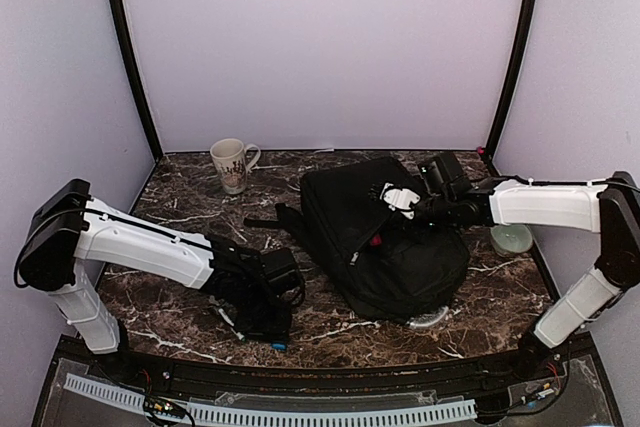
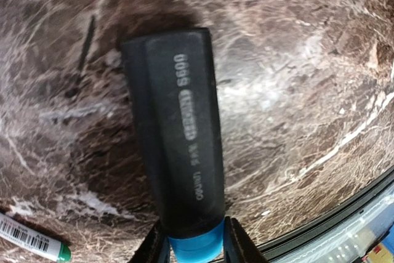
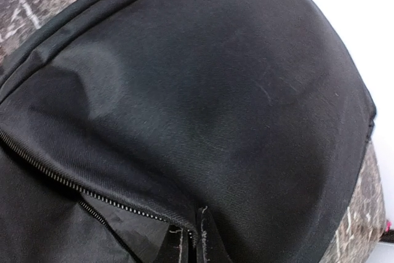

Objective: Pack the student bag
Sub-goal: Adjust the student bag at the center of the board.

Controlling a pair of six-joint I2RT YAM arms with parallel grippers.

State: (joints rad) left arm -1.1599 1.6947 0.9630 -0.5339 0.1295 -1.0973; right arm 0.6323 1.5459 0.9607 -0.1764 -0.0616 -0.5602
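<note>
Top external: marble table (image 1: 180,197), lilac walls (image 1: 320,47); left end effector (image 2: 192,247) grasping black marker (image 2: 175,127), right end effector (image 1: 385,209) clenched.

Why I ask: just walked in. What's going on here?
Two robot arms are packing a bag. The left gripper grips the blue end of a black marker lying on the table. The right gripper is shut on the bag's fabric by its zipper. The marker is not yet inside.
</note>
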